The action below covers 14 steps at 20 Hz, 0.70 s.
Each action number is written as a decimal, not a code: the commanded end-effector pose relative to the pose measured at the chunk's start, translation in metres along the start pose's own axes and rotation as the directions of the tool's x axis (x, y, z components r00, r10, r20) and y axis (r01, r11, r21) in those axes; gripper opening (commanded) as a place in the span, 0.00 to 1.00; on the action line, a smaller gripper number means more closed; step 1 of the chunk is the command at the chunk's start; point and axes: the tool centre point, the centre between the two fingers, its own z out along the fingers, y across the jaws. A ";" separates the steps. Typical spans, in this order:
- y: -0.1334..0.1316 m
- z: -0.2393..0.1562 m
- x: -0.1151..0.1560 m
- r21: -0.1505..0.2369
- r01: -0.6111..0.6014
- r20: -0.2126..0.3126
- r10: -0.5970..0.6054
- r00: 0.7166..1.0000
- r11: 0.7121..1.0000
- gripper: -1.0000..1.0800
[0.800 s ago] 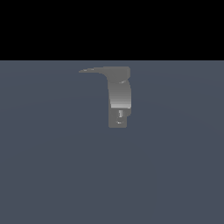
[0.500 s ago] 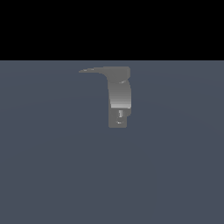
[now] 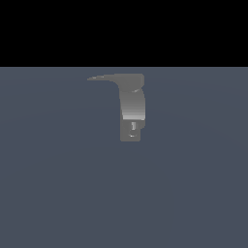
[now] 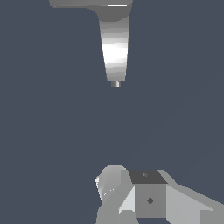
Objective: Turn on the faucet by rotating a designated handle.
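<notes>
The faucet point(image 3: 131, 106) is a small grey metallic fixture with a curved upright body, standing on the grey-blue floor in the middle of the exterior view. Its boxy end point(image 3: 131, 130) has a small round hole. The handle point(image 3: 101, 77) is a thin flat blade sticking out from the faucet's top towards the exterior view's left. The wrist view shows the faucet point(image 4: 114, 48) and handle point(image 4: 72, 3) some way off. A white-grey blocky part of the robot's hand point(image 4: 148, 199) shows at that picture's edge, well apart from the faucet. Its fingers cannot be made out. The arm is out of the exterior view.
A flat grey-blue floor point(image 3: 58, 184) spreads around the faucet. A black background point(image 3: 124, 29) lies beyond its far edge. Nothing else shows.
</notes>
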 end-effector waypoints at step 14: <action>-0.010 -0.004 0.048 0.047 -0.173 0.008 0.172 0.985 0.984 0.00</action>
